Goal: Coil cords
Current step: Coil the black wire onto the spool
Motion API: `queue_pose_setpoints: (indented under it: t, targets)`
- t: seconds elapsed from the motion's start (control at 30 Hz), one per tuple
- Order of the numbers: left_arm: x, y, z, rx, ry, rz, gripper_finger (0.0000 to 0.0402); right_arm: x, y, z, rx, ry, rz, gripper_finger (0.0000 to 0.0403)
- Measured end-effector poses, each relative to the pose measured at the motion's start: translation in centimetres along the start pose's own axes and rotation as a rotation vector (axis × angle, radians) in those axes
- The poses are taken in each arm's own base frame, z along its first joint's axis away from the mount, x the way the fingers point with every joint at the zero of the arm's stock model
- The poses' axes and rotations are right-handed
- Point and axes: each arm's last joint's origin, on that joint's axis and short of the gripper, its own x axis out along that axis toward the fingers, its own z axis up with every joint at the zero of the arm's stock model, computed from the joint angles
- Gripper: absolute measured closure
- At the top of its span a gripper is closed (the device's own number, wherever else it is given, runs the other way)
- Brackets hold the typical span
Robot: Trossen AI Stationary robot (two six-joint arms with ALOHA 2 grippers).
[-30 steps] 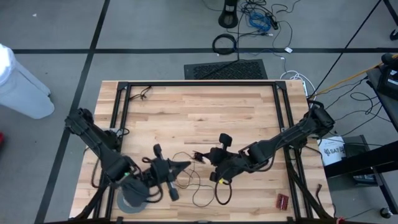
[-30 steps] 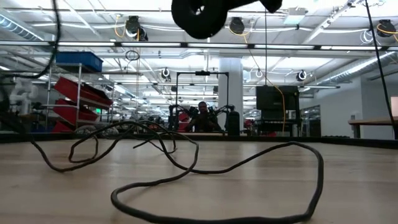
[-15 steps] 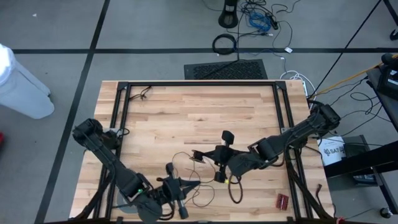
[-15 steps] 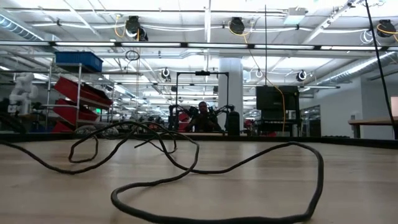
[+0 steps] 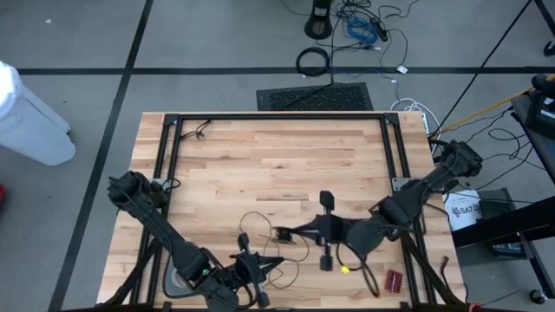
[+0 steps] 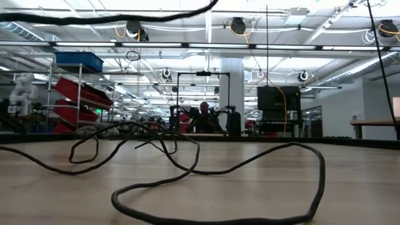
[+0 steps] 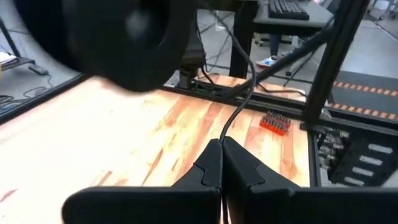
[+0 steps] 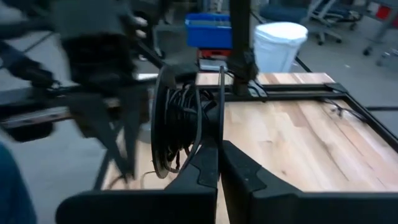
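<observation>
The left claw [image 5: 276, 260] pinches the thin wire [image 5: 253, 218], and the right claw the rim of the black spool, tight above the tabletop [image 5: 260, 156].

On the table [image 5: 277, 147], one thin cord [image 5: 257, 218] is seen, two grippers (both pinched shut), and one red case [image 5: 395, 280].
</observation>
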Motion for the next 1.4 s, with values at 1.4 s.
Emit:
queue_pose_setpoints:
  t: [1.4]
  targets:
    - [-3.6,5.7,1.2,0.082,0.168,0.190,0.0399,-3.3,1.7,-1.6,-0.118,0.091,-0.017,0.0403]
